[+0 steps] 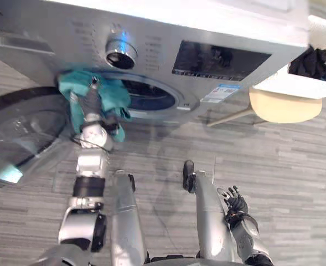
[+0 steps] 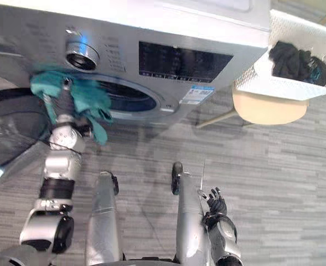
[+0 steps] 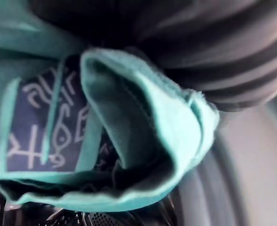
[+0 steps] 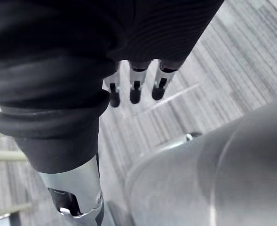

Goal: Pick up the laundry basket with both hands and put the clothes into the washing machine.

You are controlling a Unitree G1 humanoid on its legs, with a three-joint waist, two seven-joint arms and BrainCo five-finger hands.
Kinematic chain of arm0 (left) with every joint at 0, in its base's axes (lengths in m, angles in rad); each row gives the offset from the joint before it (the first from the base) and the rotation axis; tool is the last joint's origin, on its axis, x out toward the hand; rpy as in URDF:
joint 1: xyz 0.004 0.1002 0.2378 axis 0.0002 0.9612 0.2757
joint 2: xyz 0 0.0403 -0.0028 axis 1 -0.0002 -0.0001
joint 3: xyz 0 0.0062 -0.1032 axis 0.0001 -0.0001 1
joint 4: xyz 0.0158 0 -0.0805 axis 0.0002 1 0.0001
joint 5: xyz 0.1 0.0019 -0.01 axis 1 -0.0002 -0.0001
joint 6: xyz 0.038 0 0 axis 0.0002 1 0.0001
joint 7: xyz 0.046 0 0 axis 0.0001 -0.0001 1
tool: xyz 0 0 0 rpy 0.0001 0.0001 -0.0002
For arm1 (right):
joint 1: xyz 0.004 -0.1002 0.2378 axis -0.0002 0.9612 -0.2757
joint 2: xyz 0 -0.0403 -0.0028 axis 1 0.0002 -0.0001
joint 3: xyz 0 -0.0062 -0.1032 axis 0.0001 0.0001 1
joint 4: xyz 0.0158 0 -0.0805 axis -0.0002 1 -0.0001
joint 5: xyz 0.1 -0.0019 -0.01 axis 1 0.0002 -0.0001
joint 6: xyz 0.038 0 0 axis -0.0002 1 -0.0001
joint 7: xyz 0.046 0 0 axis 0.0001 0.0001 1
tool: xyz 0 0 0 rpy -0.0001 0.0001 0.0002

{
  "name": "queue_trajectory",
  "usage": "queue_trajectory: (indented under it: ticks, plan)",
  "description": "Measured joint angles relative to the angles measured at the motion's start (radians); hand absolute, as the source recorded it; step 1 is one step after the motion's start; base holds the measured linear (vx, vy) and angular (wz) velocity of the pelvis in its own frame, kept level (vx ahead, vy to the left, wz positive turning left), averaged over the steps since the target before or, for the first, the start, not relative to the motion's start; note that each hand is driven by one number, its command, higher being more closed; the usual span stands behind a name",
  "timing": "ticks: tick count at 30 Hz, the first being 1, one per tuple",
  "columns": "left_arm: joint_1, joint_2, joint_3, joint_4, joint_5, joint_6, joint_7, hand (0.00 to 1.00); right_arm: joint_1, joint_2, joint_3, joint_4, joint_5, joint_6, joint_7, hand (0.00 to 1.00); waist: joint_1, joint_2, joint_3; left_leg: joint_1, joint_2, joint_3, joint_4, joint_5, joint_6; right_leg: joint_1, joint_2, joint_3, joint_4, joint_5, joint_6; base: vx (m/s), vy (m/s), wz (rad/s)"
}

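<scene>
1. We look down on a silver front-loading washing machine (image 1: 218,27). Its round door (image 1: 19,133) stands open on the left.
2. Our left hand (image 1: 91,101) is raised to the left rim of the drum opening (image 1: 151,98). A teal garment (image 1: 112,95) is gripped in the hand, which stays partly visible.
3. The garment bunches at the rim, partly across the opening.
4. Our right hand (image 2: 216,204) hangs low at our side above the grey plank floor (image 1: 284,166). Its fingers (image 4: 135,89) are straight, side by side, and hold nothing.
5. The white laundry basket (image 2: 287,87) sits on a round beige stool (image 2: 268,110) right of the machine, well apart from both hands. Dark clothes (image 2: 291,60) lie inside it.
</scene>
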Motion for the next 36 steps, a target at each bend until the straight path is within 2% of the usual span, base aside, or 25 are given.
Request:
queue_trajectory:
  ticks: [1,3,4,5,8,10,12,13,14,15,16,17,19,20,22,25,29,36]
  plan:
    - [-0.009,0.007,-0.006,0.001,0.006,-0.002,0.000,1.00,-0.002,-0.001,0.000,-0.002,0.001,-0.002,0.000,0.00,0.003,-0.002,0.002,-0.014,0.000,-0.004,0.007,0.000,0.000,-0.010,0.000,-0.003,0.006,0.000,0.000,0.03,-0.007,0.04]
    - [-0.049,0.079,-0.065,0.001,0.034,-0.008,-0.006,1.00,-0.003,-0.007,0.005,-0.013,0.018,-0.017,0.001,0.00,0.017,-0.009,0.017,-0.053,0.000,-0.015,0.031,0.000,0.000,-0.041,0.001,-0.007,0.021,0.001,-0.001,0.00,0.000,0.00]
    - [-0.062,0.103,-0.081,0.003,0.041,-0.007,-0.009,1.00,-0.003,-0.010,0.005,-0.014,0.023,-0.020,0.001,0.00,0.019,-0.011,0.019,-0.066,0.000,-0.018,0.037,-0.001,0.001,-0.051,0.001,-0.009,0.024,0.001,-0.001,-0.10,-0.006,0.01]
    - [-0.098,0.163,-0.118,0.005,0.064,-0.006,-0.011,1.00,-0.003,-0.015,0.006,-0.013,0.030,-0.031,0.001,0.00,0.021,-0.017,0.022,-0.104,0.000,-0.021,0.043,-0.003,0.006,-0.081,0.001,-0.010,0.020,0.004,-0.002,-0.11,-0.003,0.02]
    - [-0.175,0.230,-0.173,0.018,0.091,-0.007,-0.011,1.00,-0.002,-0.021,0.006,-0.010,0.057,-0.035,0.003,0.00,0.021,-0.026,0.035,-0.159,0.002,-0.020,0.043,-0.003,-0.001,-0.117,0.001,-0.010,-0.003,0.018,0.007,-0.10,0.004,0.02]
    - [-0.247,0.301,-0.223,0.045,0.092,-0.020,-0.030,1.00,-0.002,-0.021,0.007,-0.006,0.065,-0.036,0.011,0.00,0.023,-0.042,0.048,-0.195,0.003,-0.019,0.027,-0.002,-0.004,-0.131,0.002,-0.018,-0.065,0.043,0.011,-0.12,0.045,-0.09]
    - [-0.291,0.340,-0.254,0.047,0.091,-0.021,-0.040,1.00,-0.002,-0.021,0.008,-0.006,0.068,-0.037,0.022,0.00,0.024,-0.044,0.057,-0.220,0.014,-0.017,-0.009,0.007,0.002,-0.128,0.005,-0.033,-0.151,0.046,0.016,-0.07,0.078,-0.25]
    - [-0.310,0.359,-0.262,0.047,0.090,-0.020,-0.050,1.00,0.002,-0.020,0.006,-0.006,0.078,-0.039,0.025,0.00,0.028,-0.047,0.061,-0.231,0.046,-0.001,-0.019,0.032,0.011,-0.145,0.011,-0.040,-0.070,0.047,-0.004,-0.04,0.035,-0.20]
    - [-0.318,0.365,-0.269,0.048,0.090,-0.015,-0.053,1.00,0.003,-0.021,0.007,-0.001,0.077,-0.040,0.025,0.00,0.023,-0.051,0.068,-0.231,0.055,0.010,-0.014,0.042,0.003,-0.139,0.011,-0.049,-0.012,0.042,-0.014,-0.03,-0.063,0.03]
    - [-0.343,0.369,-0.289,0.044,0.090,-0.007,-0.055,1.00,0.003,-0.021,0.011,0.018,0.077,-0.037,0.024,0.00,0.023,-0.061,0.076,-0.243,0.053,0.027,0.013,0.050,-0.012,-0.120,0.011,-0.043,-0.025,0.019,-0.014,-0.04,-0.023,-0.15]
    - [-0.344,0.384,-0.296,0.028,0.089,-0.006,-0.055,1.00,0.000,-0.034,0.033,0.023,0.076,-0.041,0.027,0.00,0.030,-0.058,0.077,-0.245,0.048,0.028,0.082,0.042,0.004,-0.134,0.014,-0.047,-0.035,0.023,-0.016,-0.03,0.025,-0.38]
    - [-0.344,0.391,-0.300,0.015,0.090,-0.006,-0.056,1.00,-0.001,-0.041,0.034,0.023,0.078,-0.047,0.028,0.00,0.032,-0.053,0.082,-0.237,0.044,0.027,0.073,0.025,0.044,-0.143,0.017,-0.048,-0.041,0.032,-0.008,-0.02,0.117,-0.61]
    - [-0.339,0.413,-0.361,-0.029,0.077,-0.011,-0.064,1.00,0.000,-0.054,0.038,0.030,0.076,-0.042,0.047,0.00,0.016,-0.058,0.094,-0.277,0.048,0.047,0.082,0.030,0.053,-0.170,0.014,-0.048,-0.023,0.048,0.000,0.00,0.068,-0.23]
    - [-0.338,0.414,-0.387,-0.035,0.065,-0.009,-0.079,1.00,0.002,-0.057,0.041,0.032,0.076,-0.038,0.049,0.00,0.017,-0.058,0.094,-0.279,0.049,0.048,0.085,0.029,0.054,-0.173,0.016,-0.046,-0.025,0.052,0.000,0.02,0.032,-0.09]
    - [-0.304,0.400,-0.440,-0.072,0.060,-0.008,-0.136,1.00,0.011,-0.053,0.046,0.024,0.076,-0.038,0.050,0.00,-0.001,-0.054,0.096,-0.275,0.051,0.053,0.091,0.036,0.062,-0.172,0.018,-0.039,-0.023,0.060,-0.003,0.04,0.027,-0.12]
    - [-0.222,0.391,-0.437,-0.160,0.027,-0.021,-0.140,1.00,0.016,-0.051,0.047,0.022,0.077,-0.038,0.051,0.00,-0.010,-0.042,0.104,-0.272,0.054,0.057,0.108,0.031,0.069,-0.172,0.026,-0.036,-0.003,0.056,-0.001,0.05,0.009,-0.09]
    - [-0.117,0.323,-0.440,-0.279,0.028,-0.029,-0.141,1.00,0.048,-0.052,0.043,0.021,0.078,-0.048,0.049,0.00,-0.004,-0.031,0.111,-0.261,0.050,0.045,0.107,0.031,0.068,-0.172,0.024,-0.043,0.031,0.026,-0.008,0.03,-0.045,0.10]
    - [-0.119,0.319,-0.517,-0.287,0.041,-0.036,-0.184,1.00,0.052,-0.054,0.044,0.022,0.077,-0.052,0.051,0.00,0.000,-0.029,0.111,-0.246,0.048,0.030,0.091,0.037,0.059,-0.164,0.026,-0.057,0.043,0.018,-0.020,0.00,-0.052,0.05]
